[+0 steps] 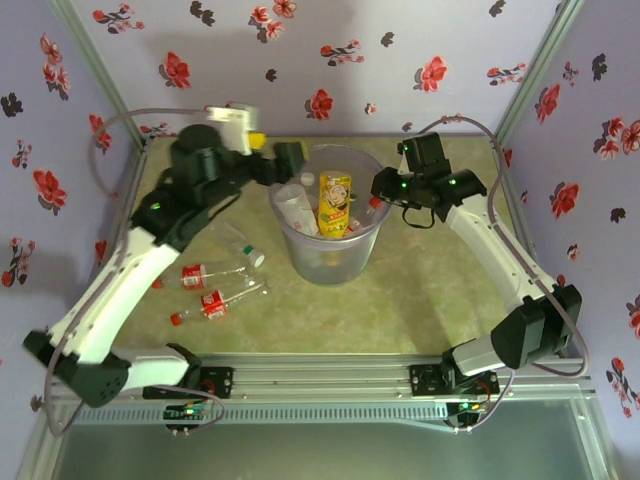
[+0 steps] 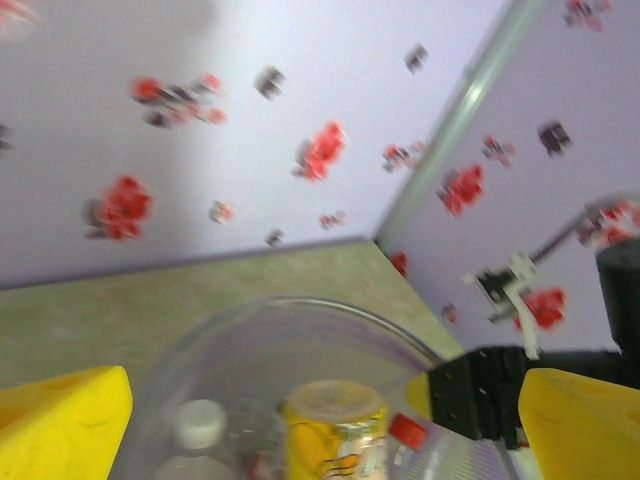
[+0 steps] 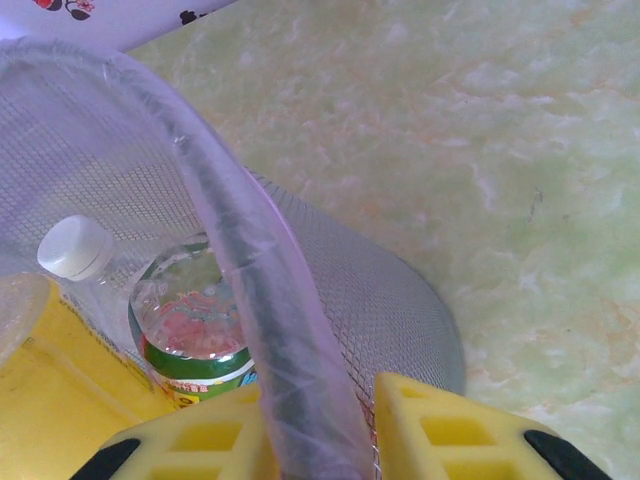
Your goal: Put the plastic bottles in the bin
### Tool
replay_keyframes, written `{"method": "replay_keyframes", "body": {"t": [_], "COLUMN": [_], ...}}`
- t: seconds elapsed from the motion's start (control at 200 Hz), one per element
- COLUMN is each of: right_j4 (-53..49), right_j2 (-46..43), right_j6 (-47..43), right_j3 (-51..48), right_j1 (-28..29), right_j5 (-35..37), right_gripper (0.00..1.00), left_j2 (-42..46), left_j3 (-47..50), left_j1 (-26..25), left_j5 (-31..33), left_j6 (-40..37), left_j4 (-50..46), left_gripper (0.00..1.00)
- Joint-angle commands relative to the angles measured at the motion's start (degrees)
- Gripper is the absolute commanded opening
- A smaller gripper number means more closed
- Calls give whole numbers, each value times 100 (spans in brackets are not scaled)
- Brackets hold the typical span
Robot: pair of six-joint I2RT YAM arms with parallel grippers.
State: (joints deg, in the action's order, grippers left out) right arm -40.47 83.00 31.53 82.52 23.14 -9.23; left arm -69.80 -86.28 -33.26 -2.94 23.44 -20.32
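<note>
Flowery walls, green tabletop [image 1: 420, 300]. From the top I see the bin [image 1: 330, 265] dead centre, with three plastic bottles [image 1: 205, 272] lying at its 8 o'clock and more half-hidden inside. Left wrist is blurry: left gripper [image 2: 320, 430] spread wide over the bin, gripping nothing. Right wrist: right gripper [image 3: 310, 440] pinching the rim at 3 o'clock.

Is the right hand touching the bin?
Touching. The right wrist view shows the right hand clamped on the rim of the bin, which runs between its fingers.
</note>
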Motion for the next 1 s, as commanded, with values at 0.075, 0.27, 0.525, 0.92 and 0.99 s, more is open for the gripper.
{"method": "replay_keyframes", "body": {"t": [0.075,0.27,0.525,0.92,0.99], "right_j4": [266,304,304,321,305], "right_j2": [150,217,173,115,126], "right_j6": [-104,-151,-178,-172,-182], "right_j3": [56,56,11,-88,-85], "right_j1": [7,7,7,7,7], "right_j5": [-348,-409,-397,-381,-386], "right_gripper": [30,30,31,31,31], "left_j2": [560,828,-30,-1247,-1505], "left_j3": [1034,2551,3669,3476,3362], "left_j1": [1083,2002,2384,2386,2385], "left_j5": [253,347,311,294,301], "left_j6": [669,1402,2228,2330,2290], "left_j4": [-1245,-1517,-1181,-346,-277], "left_gripper": [100,100,94,91,90]}}
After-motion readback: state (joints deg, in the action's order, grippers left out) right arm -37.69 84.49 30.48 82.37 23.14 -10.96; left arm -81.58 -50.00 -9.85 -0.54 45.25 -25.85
